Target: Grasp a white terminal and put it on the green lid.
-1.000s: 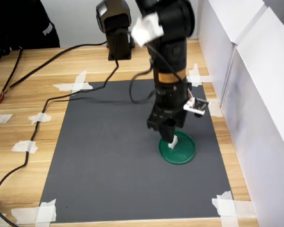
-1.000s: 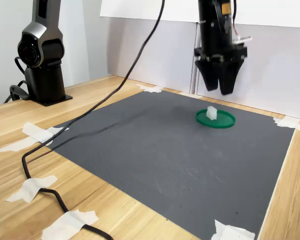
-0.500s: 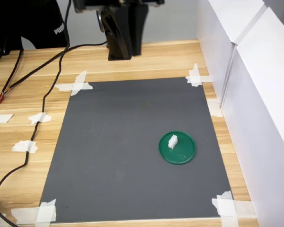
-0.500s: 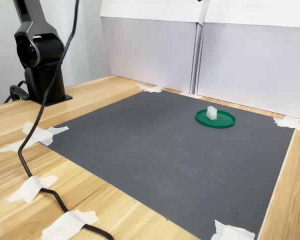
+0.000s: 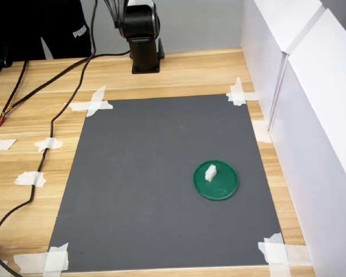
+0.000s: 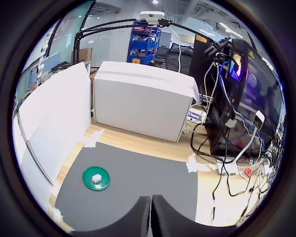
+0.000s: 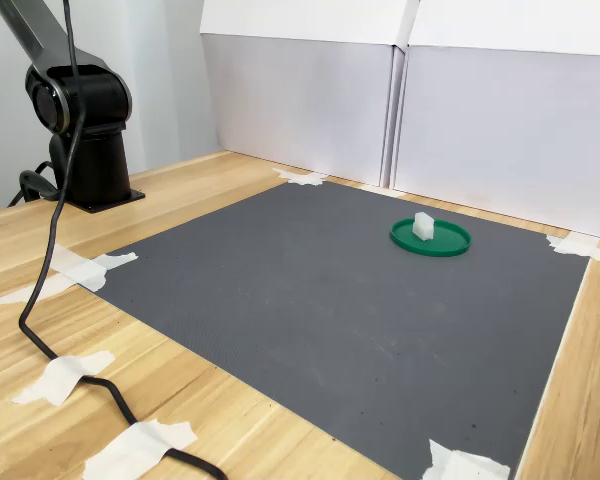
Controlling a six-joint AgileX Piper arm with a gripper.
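— Any lettering to read here?
— One word: "PUMA" in white capitals on a black garment (image 5: 57,26) at the far left of the first exterior view, behind the wooden table.
— And the wrist view?
— A white sign (image 6: 194,116) sits low beside the white box there, with blue letters that look like "Cha", the rest too small to make out. A lit screen (image 6: 235,65) shows colours only.
— The second exterior view?
— Nothing legible.
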